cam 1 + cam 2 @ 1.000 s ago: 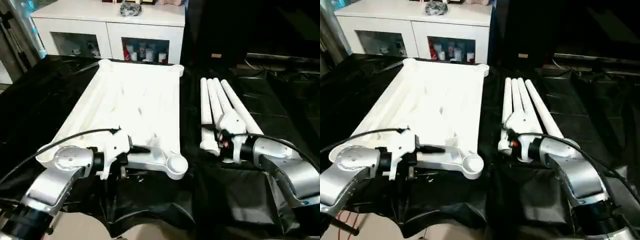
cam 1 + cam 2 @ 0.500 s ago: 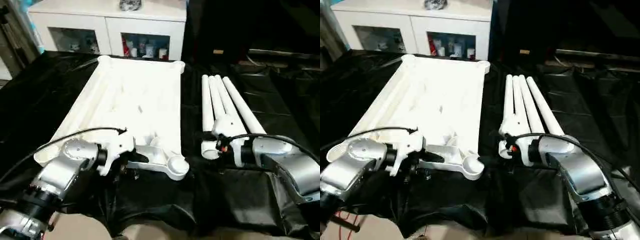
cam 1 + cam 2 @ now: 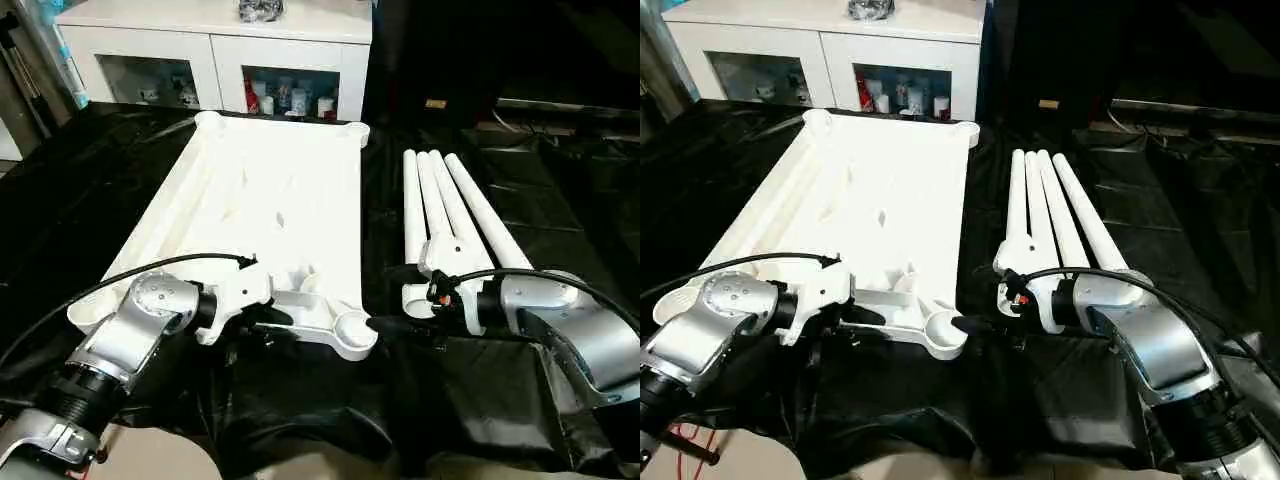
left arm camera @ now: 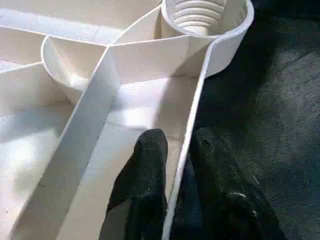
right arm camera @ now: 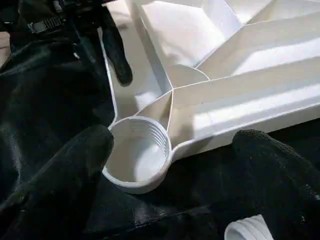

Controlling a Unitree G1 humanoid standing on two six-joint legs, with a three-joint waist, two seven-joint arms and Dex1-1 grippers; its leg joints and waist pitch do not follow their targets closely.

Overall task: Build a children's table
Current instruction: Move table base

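1. The left tool (image 4: pixel 172 165) is at the near edge of the tabletop (image 3: pixel 270 200). Its two black fingers (image 4: pixel 145 170) are closing on the thin outer wall of the tabletop, one finger inside the wall and one outside.
2. The right tool (image 5: pixel 170 150) is released, with its two fingers wide apart. It is near the threaded socket (image 5: pixel 140 150) at the near right corner of the tabletop, and the socket is seen between the fingers. I cannot tell if a finger touches it.
3. There is one tabletop. It is white and lies with the ribbed underside up on the black sheet (image 3: pixel 500 400) that covers the desk. Its long side runs away from the robot.
4. To the right of the tabletop lie the legs (image 3: pixel 440 205), white tubes side by side, touching each other. I can count four clearly; the right forearm covers their near ends.
5. Far behind stands one white cabinet (image 3: pixel 215 45) with two glass doors and small things inside.
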